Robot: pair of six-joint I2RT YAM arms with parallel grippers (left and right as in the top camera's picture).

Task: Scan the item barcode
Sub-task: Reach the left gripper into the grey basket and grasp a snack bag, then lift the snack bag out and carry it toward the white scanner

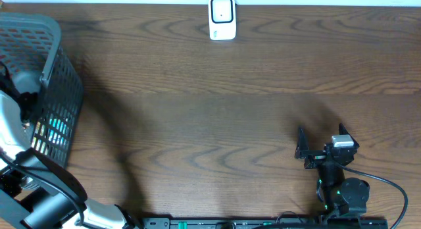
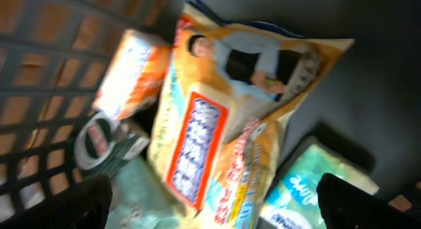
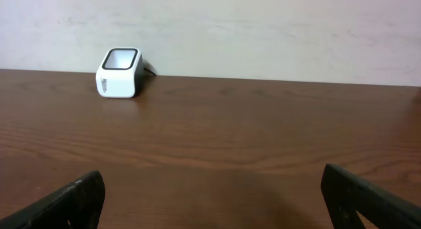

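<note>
My left hand (image 2: 217, 212) hangs released over the yellow bag (image 2: 223, 124), mid-frame inside the basket (image 1: 62, 91) at the overhead's left edge. Closing here, I could snag the green pack (image 2: 316, 183) lower right, or the slick bag could slip. My right hand (image 3: 210, 206) idles released.

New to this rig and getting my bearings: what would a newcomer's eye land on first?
The big orange-yellow plastic bag, lying among other packets inside the dark grey mesh basket at the brown wooden table's left edge. Next, the small white box-shaped scanner standing at the table's far edge.
</note>
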